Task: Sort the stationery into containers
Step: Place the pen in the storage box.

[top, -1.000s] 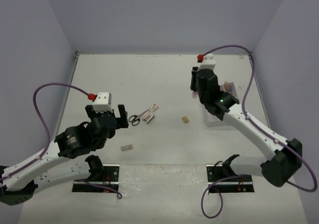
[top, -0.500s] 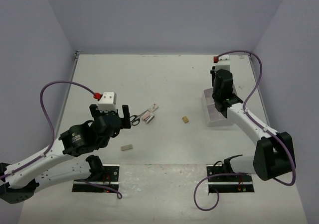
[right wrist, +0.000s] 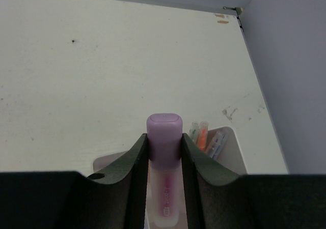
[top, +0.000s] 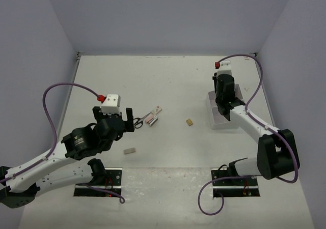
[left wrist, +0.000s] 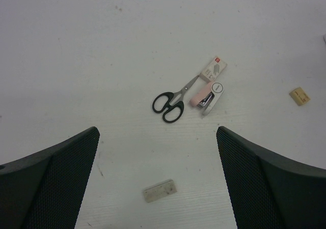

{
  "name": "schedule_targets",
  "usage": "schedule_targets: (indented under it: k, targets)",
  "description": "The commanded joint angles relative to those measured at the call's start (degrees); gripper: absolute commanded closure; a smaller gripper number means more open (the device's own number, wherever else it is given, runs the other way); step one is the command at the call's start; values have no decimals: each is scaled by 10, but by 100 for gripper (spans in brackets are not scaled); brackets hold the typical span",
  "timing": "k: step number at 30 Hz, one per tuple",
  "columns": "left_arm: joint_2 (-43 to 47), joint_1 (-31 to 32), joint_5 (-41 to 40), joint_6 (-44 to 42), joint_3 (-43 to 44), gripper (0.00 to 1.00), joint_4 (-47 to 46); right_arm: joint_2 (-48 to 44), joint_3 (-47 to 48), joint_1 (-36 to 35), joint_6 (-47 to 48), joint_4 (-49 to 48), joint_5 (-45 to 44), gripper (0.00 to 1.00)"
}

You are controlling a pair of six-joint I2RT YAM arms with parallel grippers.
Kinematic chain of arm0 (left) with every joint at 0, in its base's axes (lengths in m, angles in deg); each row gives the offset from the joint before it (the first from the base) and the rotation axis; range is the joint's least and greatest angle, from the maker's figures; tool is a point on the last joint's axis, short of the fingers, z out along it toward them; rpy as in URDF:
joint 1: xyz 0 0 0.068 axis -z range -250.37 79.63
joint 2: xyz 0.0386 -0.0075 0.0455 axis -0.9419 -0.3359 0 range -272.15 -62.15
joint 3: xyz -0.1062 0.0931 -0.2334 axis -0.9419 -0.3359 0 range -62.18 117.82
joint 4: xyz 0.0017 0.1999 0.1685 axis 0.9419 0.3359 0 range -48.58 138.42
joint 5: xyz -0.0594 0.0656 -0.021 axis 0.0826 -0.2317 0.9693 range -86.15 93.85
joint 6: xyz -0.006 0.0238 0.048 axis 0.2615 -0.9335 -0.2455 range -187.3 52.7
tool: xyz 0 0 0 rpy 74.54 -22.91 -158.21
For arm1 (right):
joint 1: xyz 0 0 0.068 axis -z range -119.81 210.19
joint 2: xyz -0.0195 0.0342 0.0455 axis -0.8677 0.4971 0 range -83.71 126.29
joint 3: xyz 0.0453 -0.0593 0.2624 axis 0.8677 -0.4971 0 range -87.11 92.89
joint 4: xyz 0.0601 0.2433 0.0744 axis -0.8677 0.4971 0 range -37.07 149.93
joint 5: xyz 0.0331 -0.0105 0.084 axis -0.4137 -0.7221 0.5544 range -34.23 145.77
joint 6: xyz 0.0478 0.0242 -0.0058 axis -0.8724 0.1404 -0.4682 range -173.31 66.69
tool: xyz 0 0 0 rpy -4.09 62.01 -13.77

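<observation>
My right gripper (right wrist: 164,143) is shut on a purple-capped marker (right wrist: 164,132), held upright over the white divided tray (right wrist: 233,148). The compartment behind it holds an orange marker (right wrist: 202,135) and thin pens (right wrist: 215,143). From above, the right gripper (top: 224,89) hangs over the tray (top: 219,124) at the right. My left gripper (left wrist: 157,137) is open above the table, with nothing between its fingers. Ahead of it lie black-handled scissors (left wrist: 171,103), and a grey eraser (left wrist: 160,190) lies just below it. A tan eraser (left wrist: 300,96) sits to the right.
A pink-and-white stapler-like item (left wrist: 208,94) and a small pink box (left wrist: 214,67) lie touching the scissors' blades. From above, the scissors (top: 138,120) sit beside the left gripper (top: 113,119), and the tan eraser (top: 189,122) is mid-table. Walls close three sides.
My right arm has carried the purple marker rightward from left of the tray to above it. The left gripper has crept a little towards the scissors, still open.
</observation>
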Motion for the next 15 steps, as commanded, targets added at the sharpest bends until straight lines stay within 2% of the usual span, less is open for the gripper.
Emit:
schedule_targets:
  k: [1,11,15]
  targets:
    - [-1,0,-1,-15,-3,0,-20,16,-4,3,-6,-16,-14,99]
    - [0,0,0,-16,-3,0,-23,33,-5,3,-40,8,-40,93]
    - [0,0,1,-17,-4,0,-23,22,-5,3,-52,20,-42,81]
